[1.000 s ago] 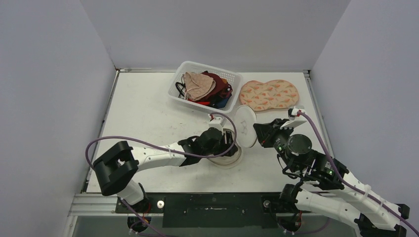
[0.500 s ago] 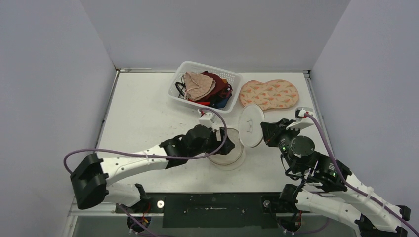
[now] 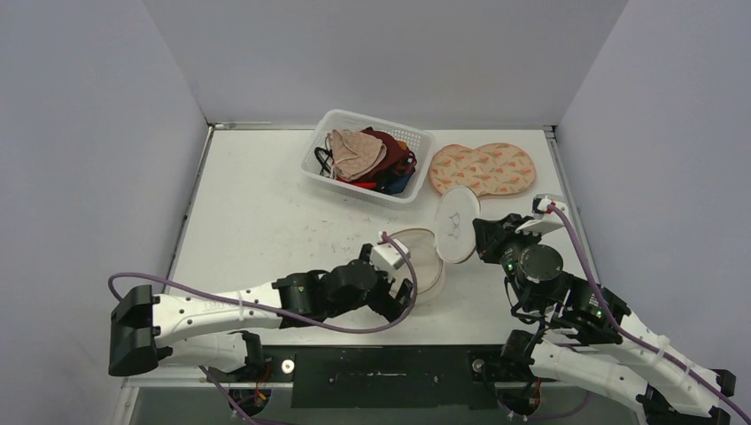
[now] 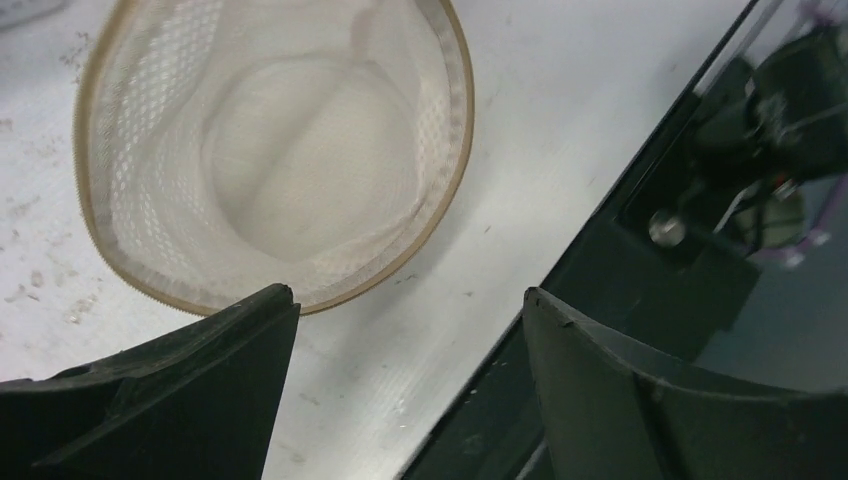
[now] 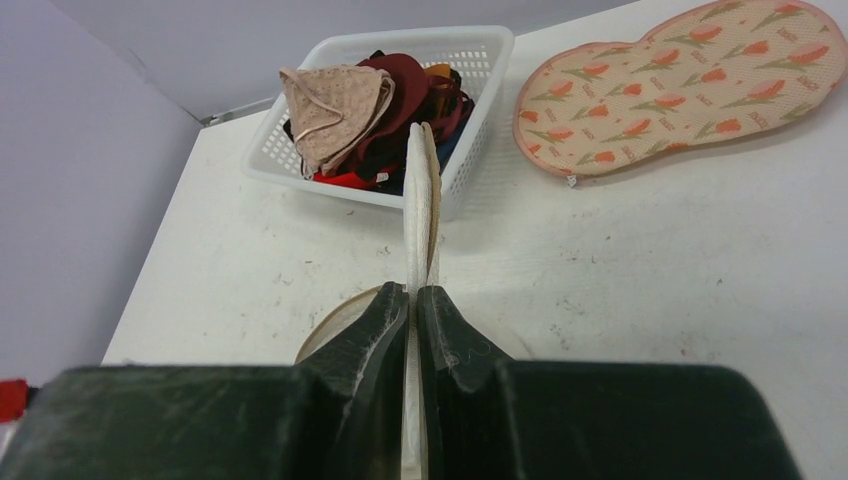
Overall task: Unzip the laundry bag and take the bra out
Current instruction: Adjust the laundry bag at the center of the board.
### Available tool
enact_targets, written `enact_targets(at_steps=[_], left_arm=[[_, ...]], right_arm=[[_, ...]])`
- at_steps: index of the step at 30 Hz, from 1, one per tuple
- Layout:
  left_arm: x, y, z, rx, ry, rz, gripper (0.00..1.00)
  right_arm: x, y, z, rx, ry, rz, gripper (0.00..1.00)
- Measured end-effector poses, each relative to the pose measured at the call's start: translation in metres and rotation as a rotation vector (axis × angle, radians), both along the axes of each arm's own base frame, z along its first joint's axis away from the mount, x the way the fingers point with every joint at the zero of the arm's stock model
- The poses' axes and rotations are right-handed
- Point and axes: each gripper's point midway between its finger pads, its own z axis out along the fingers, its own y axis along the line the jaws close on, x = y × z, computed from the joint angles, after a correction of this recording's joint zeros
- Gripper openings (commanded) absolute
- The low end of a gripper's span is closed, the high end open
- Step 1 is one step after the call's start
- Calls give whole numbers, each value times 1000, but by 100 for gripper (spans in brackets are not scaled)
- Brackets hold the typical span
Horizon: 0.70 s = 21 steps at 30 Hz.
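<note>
- Laundry bag [image 3: 423,266]: a round mesh pouch lying at the near middle of the table, between the two arms. Its zip ring is undone all the way round, so the unzipping looks finished.
- Its flat mesh lid [image 3: 458,235] stands on edge just to the right of the open body, lifted clear of the mouth.
- Inside, the left wrist view shows only pale mesh and a rounded pale form at the bottom. I cannot tell whether that is a bra cup or the bag's own base, so whether the removal is done stays unsure.
- A beige bra [image 3: 354,152] lies on top of other garments in the white basket [image 3: 354,188] at the far middle. A floral pouch [image 3: 483,170] lies to its right.
- Left gripper [image 4: 408,295]: its jaws are spread wide and empty, hovering just near of the bag's rim and touching nothing.
- Right gripper [image 5: 413,290]: it is clenched tight on the lid's edge and holds the lid upright.
</note>
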Motion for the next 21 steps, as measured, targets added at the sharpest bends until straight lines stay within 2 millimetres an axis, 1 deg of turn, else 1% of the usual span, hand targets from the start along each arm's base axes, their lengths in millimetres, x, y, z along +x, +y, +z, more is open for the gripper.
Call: enact_targets(at_steps=[3, 6, 8, 10, 14, 16, 18, 19, 21], left_arm=[[-9, -5, -19, 137, -116, -115, 81], [-12, -10, -30, 230, -229, -191, 81], [-8, -17, -34, 273, -306, -212, 81], [-4, -23, -43, 330, -374, -224, 81], [3, -33, -66, 463, -471, -239, 81], [7, -36, -75, 520, -508, -236, 78], [12, -37, -80, 562, -539, -226, 72], [15, -38, -81, 576, -552, -218, 67], [20, -39, -80, 593, -574, -202, 59]], right_arm=[[0, -1, 1, 2, -2, -4, 5], [-1, -4, 1, 3, -4, -8, 5], [-1, -5, 1, 4, -5, -10, 5], [-1, -6, 1, 2, -5, -13, 5], [-2, -7, -1, -6, 0, -14, 5], [-2, -7, -2, -10, 2, -14, 5], [-2, -8, -3, -14, 5, -14, 5], [-2, -8, -3, -15, 5, -15, 5], [-3, -8, -3, -17, 7, -14, 5]])
